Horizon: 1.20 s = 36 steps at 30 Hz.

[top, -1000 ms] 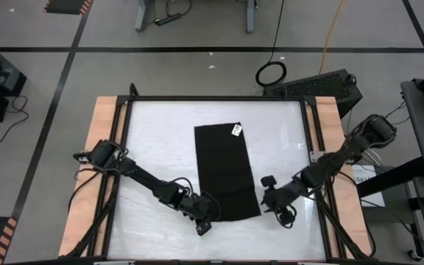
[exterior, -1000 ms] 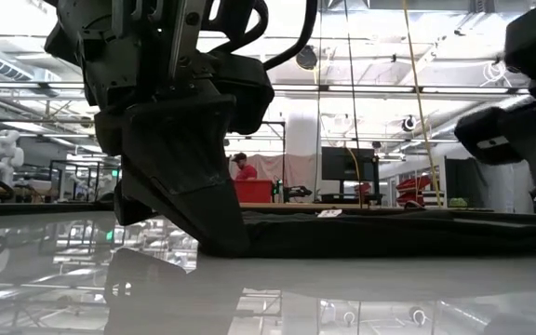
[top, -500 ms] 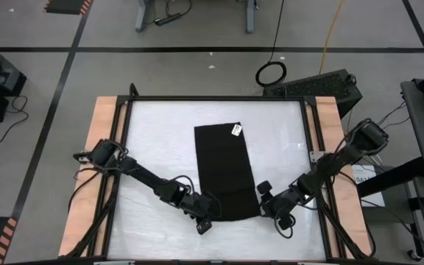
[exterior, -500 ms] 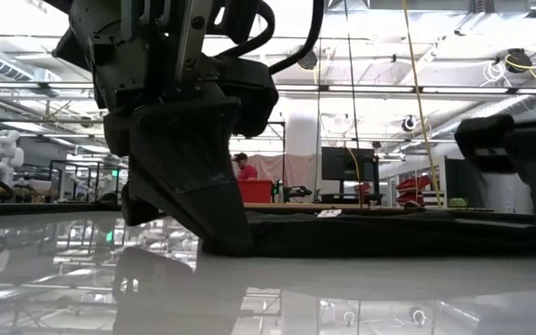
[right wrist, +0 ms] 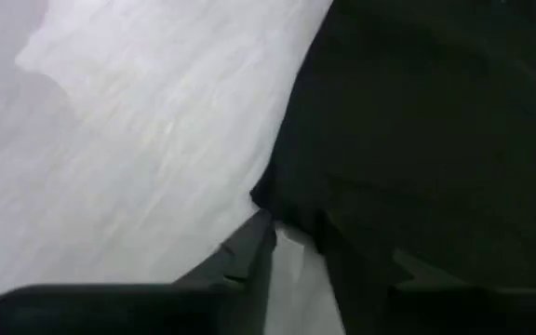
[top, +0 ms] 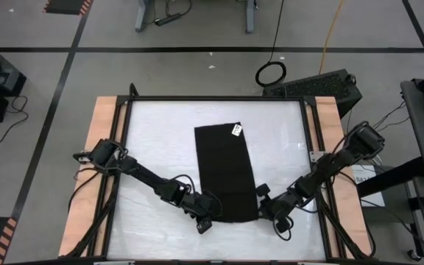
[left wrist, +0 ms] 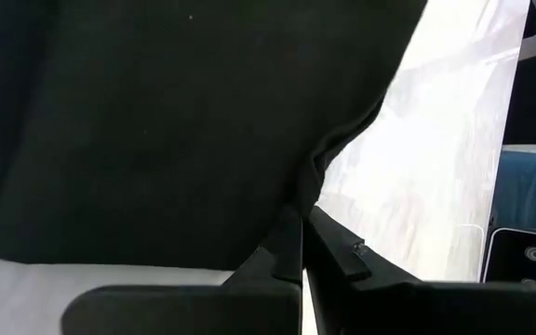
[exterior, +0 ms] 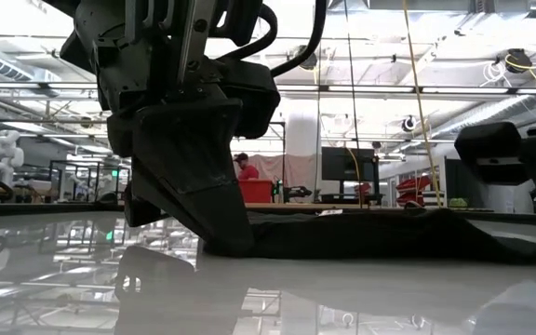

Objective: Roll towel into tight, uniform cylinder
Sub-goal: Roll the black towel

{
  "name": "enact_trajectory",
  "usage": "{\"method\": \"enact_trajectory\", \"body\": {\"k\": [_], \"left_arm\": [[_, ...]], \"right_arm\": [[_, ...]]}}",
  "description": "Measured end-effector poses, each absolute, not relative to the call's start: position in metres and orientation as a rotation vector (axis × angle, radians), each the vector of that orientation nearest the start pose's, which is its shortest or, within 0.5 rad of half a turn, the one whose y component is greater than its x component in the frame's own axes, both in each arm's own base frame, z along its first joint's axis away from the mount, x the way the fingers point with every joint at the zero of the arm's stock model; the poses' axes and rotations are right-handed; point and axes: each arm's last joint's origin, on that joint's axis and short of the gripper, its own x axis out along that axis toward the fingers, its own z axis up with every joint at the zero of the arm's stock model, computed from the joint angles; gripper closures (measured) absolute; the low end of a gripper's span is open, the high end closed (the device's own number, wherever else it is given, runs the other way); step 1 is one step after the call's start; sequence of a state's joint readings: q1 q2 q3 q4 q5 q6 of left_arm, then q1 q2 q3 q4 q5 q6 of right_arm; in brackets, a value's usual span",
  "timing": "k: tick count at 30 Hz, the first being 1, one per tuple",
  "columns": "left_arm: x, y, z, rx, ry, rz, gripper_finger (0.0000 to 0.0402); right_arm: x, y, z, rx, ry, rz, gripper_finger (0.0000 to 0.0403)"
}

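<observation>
The towel (top: 227, 173) is lying flat as a long black strip on the white worktop (top: 153, 147), its white tag (top: 235, 130) at the edge farthest from both jaws and bare worktop lying open on either side. The left gripper (top: 207, 218) is reaching in low, jaws closed on the towel's near corner. The right gripper (top: 265, 206) is reaching to the opposite near corner, jaws straddling its edge.

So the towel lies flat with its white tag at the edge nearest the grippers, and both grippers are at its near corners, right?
Not quite: the white tag sits at the far edge of the towel, away from the grippers, as the high view shows. The left gripper and right gripper are at the near corners.
</observation>
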<state>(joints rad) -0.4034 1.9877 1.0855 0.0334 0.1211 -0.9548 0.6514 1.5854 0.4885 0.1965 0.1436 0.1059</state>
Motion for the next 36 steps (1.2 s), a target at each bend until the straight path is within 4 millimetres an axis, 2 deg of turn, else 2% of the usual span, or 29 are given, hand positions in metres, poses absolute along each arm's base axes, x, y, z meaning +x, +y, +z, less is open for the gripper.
{"method": "enact_trajectory", "body": {"k": [3, 5, 12, 19, 24, 32, 36], "left_arm": [[0.356, -0.156, 0.116, -0.751, 1.025, -0.038, 0.04], [0.356, -0.155, 0.116, -0.755, 1.027, -0.036, 0.04], [0.35, -0.159, 0.12, -0.75, 1.065, -0.05, 0.04], [0.35, -0.158, 0.121, -0.744, 1.069, -0.049, 0.04], [0.35, -0.158, 0.121, -0.745, 1.068, -0.05, 0.04], [0.35, -0.158, 0.122, -0.752, 1.067, -0.046, 0.04], [0.35, -0.158, 0.122, -0.752, 1.061, -0.045, 0.04]], "right_arm": [[0.201, 0.148, 0.098, -0.202, 0.881, 0.403, 0.0375], [0.201, 0.148, 0.098, -0.161, 0.889, 0.386, 0.0395], [0.199, 0.147, 0.108, 0.026, 0.911, 0.38, 0.0401], [0.198, 0.15, 0.11, 0.094, 0.935, 0.436, 0.04], [0.196, 0.154, 0.111, 0.042, 0.906, 0.466, 0.0359], [0.193, 0.161, 0.112, -0.045, 0.837, 0.468, 0.0229], [0.192, 0.163, 0.113, -0.066, 0.804, 0.43, 0.0209]]}}
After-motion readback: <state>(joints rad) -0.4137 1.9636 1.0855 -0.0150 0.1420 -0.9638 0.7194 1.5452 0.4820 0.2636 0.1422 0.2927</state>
